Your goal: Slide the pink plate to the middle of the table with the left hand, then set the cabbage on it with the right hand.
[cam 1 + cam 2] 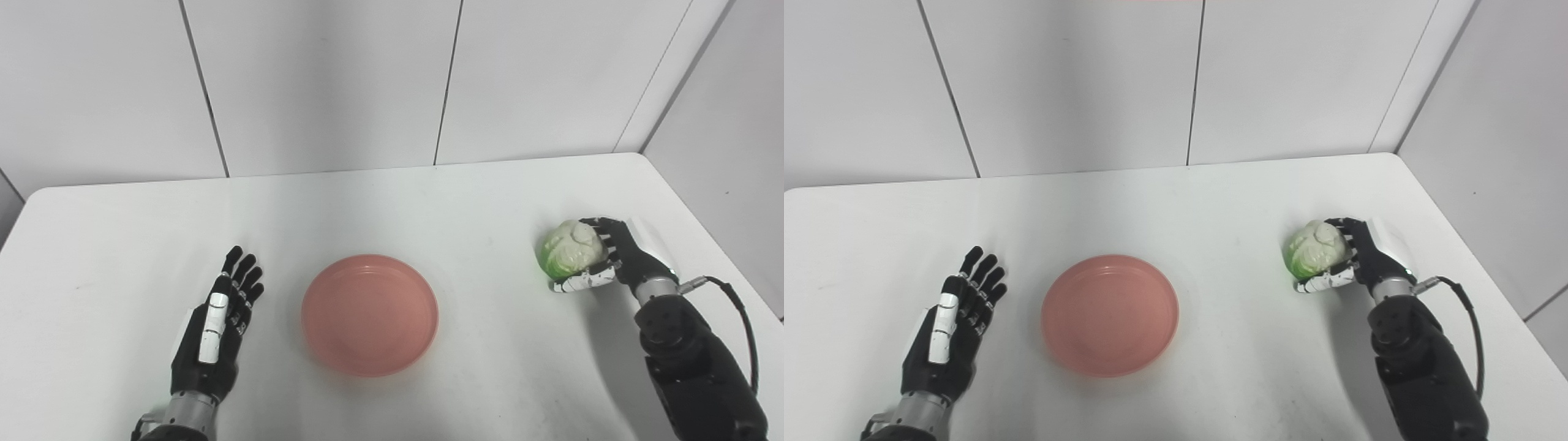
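A round pink plate [370,313] lies flat near the middle of the white table [392,202], with nothing on it. My left hand [217,321] rests to the left of the plate, a short gap away, fingers stretched out and holding nothing. At the right side a pale green and white cabbage [571,248] sits on the table. My right hand [612,260] is wrapped around the cabbage from the right, with its fingers over the top and its thumb under the near side.
White panelled walls [331,79] stand behind the table and along its right edge. A black cable [738,318] loops off my right wrist.
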Controlling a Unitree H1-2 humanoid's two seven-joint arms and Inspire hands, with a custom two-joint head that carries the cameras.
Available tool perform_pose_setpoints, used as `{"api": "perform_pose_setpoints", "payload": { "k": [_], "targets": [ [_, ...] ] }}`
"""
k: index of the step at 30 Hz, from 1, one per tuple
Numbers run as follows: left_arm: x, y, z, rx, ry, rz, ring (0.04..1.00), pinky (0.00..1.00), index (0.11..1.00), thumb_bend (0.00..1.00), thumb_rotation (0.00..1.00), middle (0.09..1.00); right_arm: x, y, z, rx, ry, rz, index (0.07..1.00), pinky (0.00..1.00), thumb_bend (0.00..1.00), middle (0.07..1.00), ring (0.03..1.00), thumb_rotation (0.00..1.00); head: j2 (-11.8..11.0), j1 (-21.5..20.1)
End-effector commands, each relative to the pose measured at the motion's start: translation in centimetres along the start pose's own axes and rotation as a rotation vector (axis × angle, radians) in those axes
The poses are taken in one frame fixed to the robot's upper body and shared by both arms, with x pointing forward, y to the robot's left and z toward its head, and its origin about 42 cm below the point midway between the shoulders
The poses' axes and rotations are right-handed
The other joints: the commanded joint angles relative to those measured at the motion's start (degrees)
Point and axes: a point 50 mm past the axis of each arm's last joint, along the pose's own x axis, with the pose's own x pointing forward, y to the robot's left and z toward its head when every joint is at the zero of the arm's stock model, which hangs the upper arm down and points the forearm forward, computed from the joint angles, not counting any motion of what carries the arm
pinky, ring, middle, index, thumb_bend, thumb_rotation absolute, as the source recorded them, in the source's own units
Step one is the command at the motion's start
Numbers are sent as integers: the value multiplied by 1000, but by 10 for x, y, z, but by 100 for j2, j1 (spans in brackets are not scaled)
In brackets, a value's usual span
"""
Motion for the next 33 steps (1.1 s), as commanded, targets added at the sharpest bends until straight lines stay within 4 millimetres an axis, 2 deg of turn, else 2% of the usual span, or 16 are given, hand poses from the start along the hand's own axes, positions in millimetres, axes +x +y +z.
{"api": "perform_pose_setpoints", "payload": {
  "k": [1,3,5,8,11,14,18,22,29,33],
  "targets": [
    [3,0,6,13,-27,-21,977,980,962,705,857,979,6,-16,11,6,-70,-88,497,523,547,571,578,51,-13,9],
    [4,0,6,11,-29,-22,974,973,964,691,864,980,7,-16,11,8,-66,-99,478,443,530,523,524,8,-18,6],
    [4,0,6,11,-30,-22,974,972,966,688,866,982,7,-15,12,10,-61,-104,470,434,526,525,522,2,-15,6],
    [4,0,6,11,-27,-24,974,978,962,695,866,980,8,-15,12,12,-60,-108,458,503,523,536,568,0,-16,9],
    [4,0,5,13,-20,-28,980,989,965,702,870,982,8,-15,13,22,-61,-112,459,496,522,541,576,0,-22,18],
    [4,0,5,12,-15,-25,981,992,967,704,862,982,8,-15,13,25,-68,-117,481,509,529,498,587,0,-26,17],
    [4,0,4,19,-17,-34,987,996,963,711,862,985,6,-14,14,40,-93,-128,483,554,529,494,618,0,-35,46],
    [3,-2,3,23,-19,-32,981,991,961,712,869,980,3,-15,17,120,-120,-117,458,519,523,533,583,0,-24,106],
    [3,-9,3,31,-18,-23,973,993,957,717,880,972,-8,-10,31,162,-211,-126,485,416,529,491,489,0,-14,289],
    [5,-16,3,30,-20,-22,979,999,971,717,894,979,-14,-2,43,194,-310,-140,489,412,529,485,475,0,-18,473]
  ]
}}
